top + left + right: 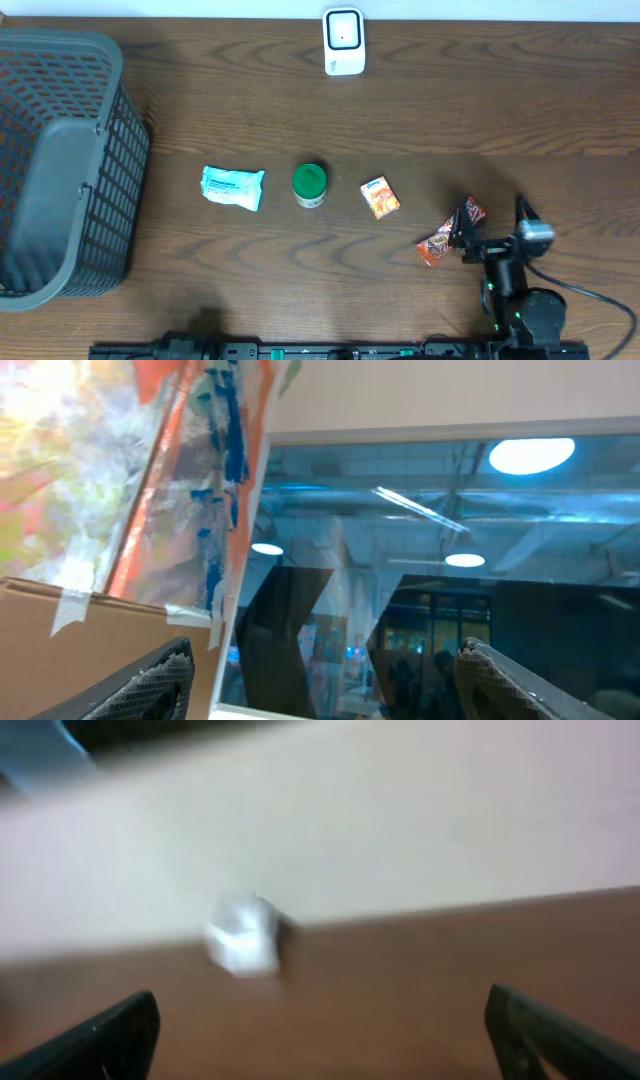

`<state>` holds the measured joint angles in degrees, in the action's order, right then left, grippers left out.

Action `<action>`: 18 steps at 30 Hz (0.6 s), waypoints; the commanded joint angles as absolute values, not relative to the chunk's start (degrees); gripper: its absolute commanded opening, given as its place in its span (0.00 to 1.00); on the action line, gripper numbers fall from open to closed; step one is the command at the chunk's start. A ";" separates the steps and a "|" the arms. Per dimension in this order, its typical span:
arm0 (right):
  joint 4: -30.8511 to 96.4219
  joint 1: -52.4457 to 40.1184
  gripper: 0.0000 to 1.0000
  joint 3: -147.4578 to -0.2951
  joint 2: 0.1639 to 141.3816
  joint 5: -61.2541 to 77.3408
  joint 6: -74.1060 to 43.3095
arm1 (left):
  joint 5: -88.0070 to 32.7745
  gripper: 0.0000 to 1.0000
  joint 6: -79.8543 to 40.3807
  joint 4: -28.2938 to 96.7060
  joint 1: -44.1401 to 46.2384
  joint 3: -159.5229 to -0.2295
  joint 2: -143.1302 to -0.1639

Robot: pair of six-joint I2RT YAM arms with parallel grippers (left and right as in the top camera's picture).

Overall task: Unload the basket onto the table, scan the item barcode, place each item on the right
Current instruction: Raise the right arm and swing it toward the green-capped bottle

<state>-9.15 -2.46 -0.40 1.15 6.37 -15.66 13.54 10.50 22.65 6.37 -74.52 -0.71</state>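
Four items lie in a row on the brown table: a teal and white packet [233, 187], a green-lidded jar [310, 185], a small orange box [380, 197] and a red snack packet [448, 237]. The white barcode scanner [343, 41] stands at the far edge; it is a blurred white shape [243, 935] in the right wrist view. My right gripper [492, 225] is open just right of the red packet, high above the table, nothing between its fingers [320, 1020]. My left gripper [325, 660] is open and empty, pointing up at windows and ceiling lights.
A large grey mesh basket [60, 165] fills the left side of the table. The right arm's body and cable [525, 300] sit at the front right. A cardboard panel with tape [100, 630] shows in the left wrist view.
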 commanded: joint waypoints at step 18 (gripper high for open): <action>22.31 -6.44 0.99 -56.29 45.21 17.91 -18.68 | 15.77 0.84 10.37 22.22 6.04 -74.48 -0.23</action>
<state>18.00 -3.44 -45.74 34.68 17.63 -23.62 15.38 10.50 22.50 6.37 -74.50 -0.69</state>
